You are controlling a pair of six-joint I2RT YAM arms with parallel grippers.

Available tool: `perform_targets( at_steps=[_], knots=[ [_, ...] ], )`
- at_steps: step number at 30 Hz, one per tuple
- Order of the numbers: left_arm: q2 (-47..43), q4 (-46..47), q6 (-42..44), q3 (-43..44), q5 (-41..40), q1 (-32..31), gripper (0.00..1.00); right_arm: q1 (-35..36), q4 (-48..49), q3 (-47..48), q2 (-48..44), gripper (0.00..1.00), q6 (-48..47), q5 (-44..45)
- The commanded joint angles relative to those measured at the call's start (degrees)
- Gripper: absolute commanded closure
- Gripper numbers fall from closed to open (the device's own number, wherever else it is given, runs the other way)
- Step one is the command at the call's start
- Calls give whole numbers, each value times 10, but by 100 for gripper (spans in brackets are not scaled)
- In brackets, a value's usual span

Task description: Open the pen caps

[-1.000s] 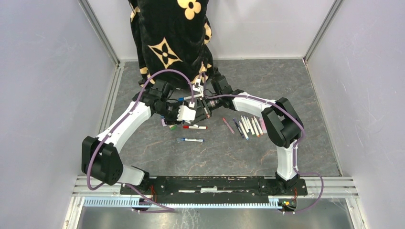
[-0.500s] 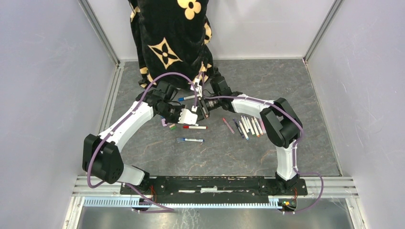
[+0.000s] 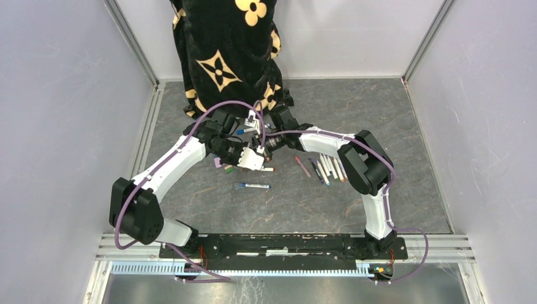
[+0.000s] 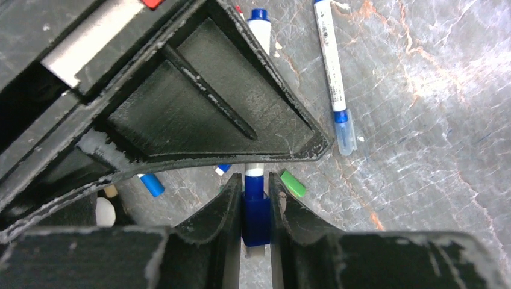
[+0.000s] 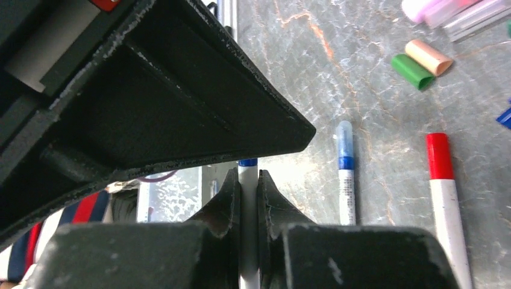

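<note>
A blue cap sits clamped between the two fingers of the left gripper, the white barrel of its pen running on beyond the fingertips. The right gripper is clenched on a white barrel with a blue band. In the top view the two grippers meet nose to nose above the far middle of the table; whether the cap has parted from the barrel cannot be told. On the table below lie a blue-capped pen, a red-ended pen beside it, and a loose green cap touching a peach cap. To the right, near the right arm's elbow, a row of pens lies side by side, a pink pen just beside it. A black patterned blanket hangs at the far edge.
</note>
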Motion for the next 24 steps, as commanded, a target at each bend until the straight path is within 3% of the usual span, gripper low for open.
perform_targets(
  at_steps=[1, 8, 14, 17, 20, 24],
  knots=[
    [-9, 8, 73, -5, -113, 13, 98, -11, -140, 17, -19, 100, -109, 63],
    [17, 7, 172, 51, -143, 105, 98, -43, -153, -97, -79, 100, -150, 91],
    [-9, 76, 188, -11, -126, 109, 98, -64, -152, -121, -110, 100, -153, 93],
    [2, 81, 122, -7, -78, 103, 98, -85, -154, -127, -139, 100, -155, 128],
    [39, 71, 27, 15, -31, 97, 98, -126, -151, -149, -182, 98, -148, 234],
    [108, 96, -73, 35, -39, 93, 96, -170, -99, -222, -252, 96, -113, 377]
  ],
)
